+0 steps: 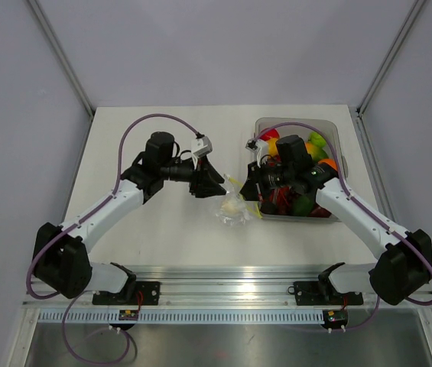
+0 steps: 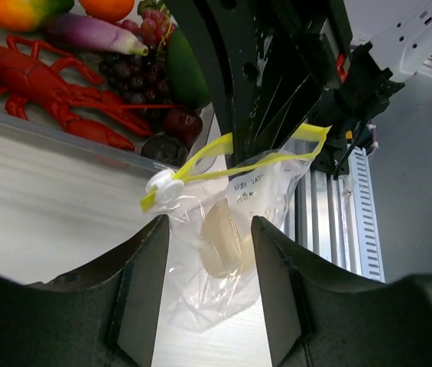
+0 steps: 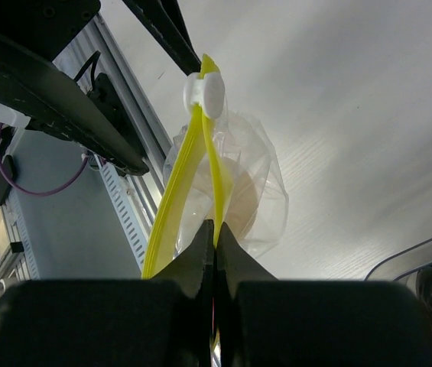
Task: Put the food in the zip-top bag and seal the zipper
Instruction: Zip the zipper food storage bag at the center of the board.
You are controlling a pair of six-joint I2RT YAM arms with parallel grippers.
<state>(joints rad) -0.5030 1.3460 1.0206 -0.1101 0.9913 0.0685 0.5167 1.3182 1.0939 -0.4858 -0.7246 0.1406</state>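
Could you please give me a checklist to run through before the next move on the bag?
1. Food in the zip-top bag: ok, a pale food piece lies inside.
2. Right gripper shut on the zipper: ok, pinching one end.
3. Left gripper open: ok, its fingers straddle the bag without clamping.
4. White slider in the left wrist view: ok, at the strip's free end.
5. Zipper sealed: not ok, its yellow strips gape apart.

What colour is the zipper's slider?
White; the slider shows best in the right wrist view.
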